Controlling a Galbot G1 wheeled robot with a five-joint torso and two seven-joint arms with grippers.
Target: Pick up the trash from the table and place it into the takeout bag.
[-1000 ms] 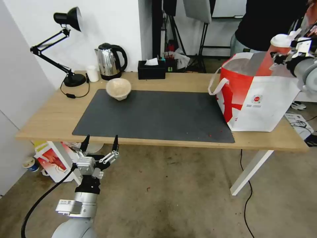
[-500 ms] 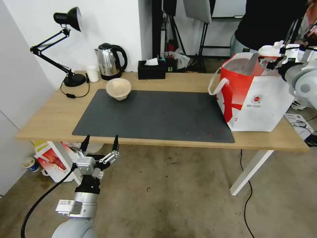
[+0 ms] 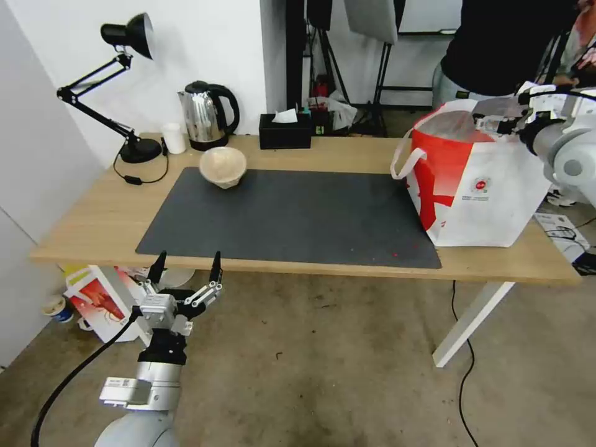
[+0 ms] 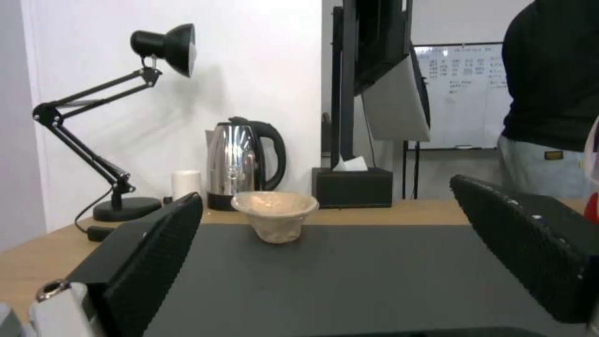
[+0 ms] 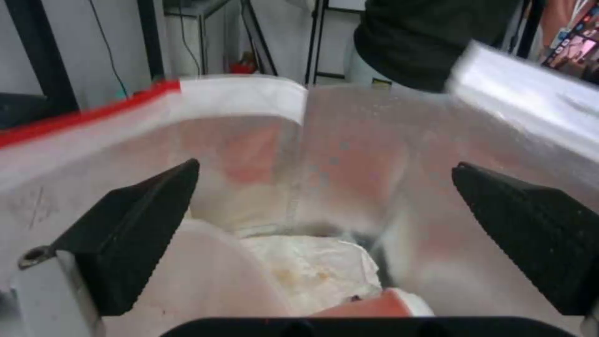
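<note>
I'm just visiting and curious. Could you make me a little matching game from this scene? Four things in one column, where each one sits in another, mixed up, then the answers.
Things:
1. beige pulp bowl
2. red-orange cup
3. left gripper
4. right gripper

Places or states:
A. open, over the mouth of the takeout bag
B. lying inside the bag
C. on the far left corner of the dark grey mat
D. open, low in front of the table's near edge

Pairs: 1-C, 2-B, 3-D, 4-A
</note>
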